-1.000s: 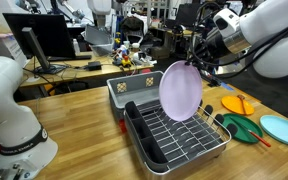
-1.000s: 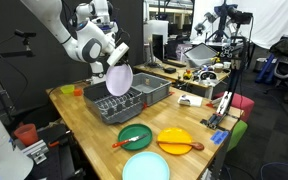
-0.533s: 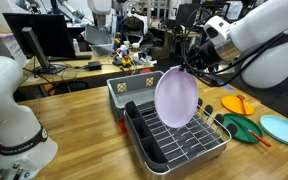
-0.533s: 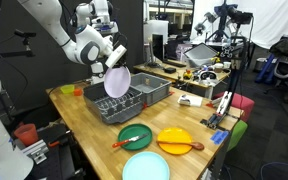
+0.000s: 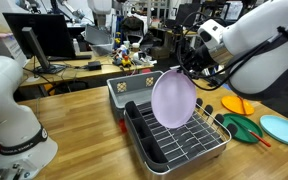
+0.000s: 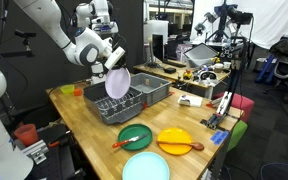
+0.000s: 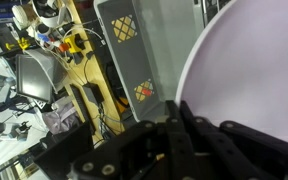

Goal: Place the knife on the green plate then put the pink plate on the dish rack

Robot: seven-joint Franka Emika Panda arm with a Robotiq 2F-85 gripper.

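My gripper (image 5: 187, 67) is shut on the top edge of the pink plate (image 5: 173, 97) and holds it upright over the silver wire dish rack (image 5: 189, 143). In an exterior view the plate (image 6: 117, 82) hangs above the rack (image 6: 124, 106). In the wrist view the plate (image 7: 254, 70) fills the right side, with the jaws (image 7: 179, 115) closed on its rim. The dark green plate (image 5: 242, 127) lies right of the rack with the red-orange knife (image 5: 254, 134) on it. It also shows in an exterior view (image 6: 135, 136), with the knife (image 6: 130, 140) across it.
A grey plastic tub (image 5: 134, 90) stands behind the rack. An orange plate (image 5: 238, 104) and a pale turquoise plate (image 5: 282, 129) lie near the green one. Another white robot arm (image 5: 9, 110) stands at the table's left. A red cup sits off the table edge.
The gripper has carried the pink plate a little to the left and lower over the dish rack. The other things have not moved.
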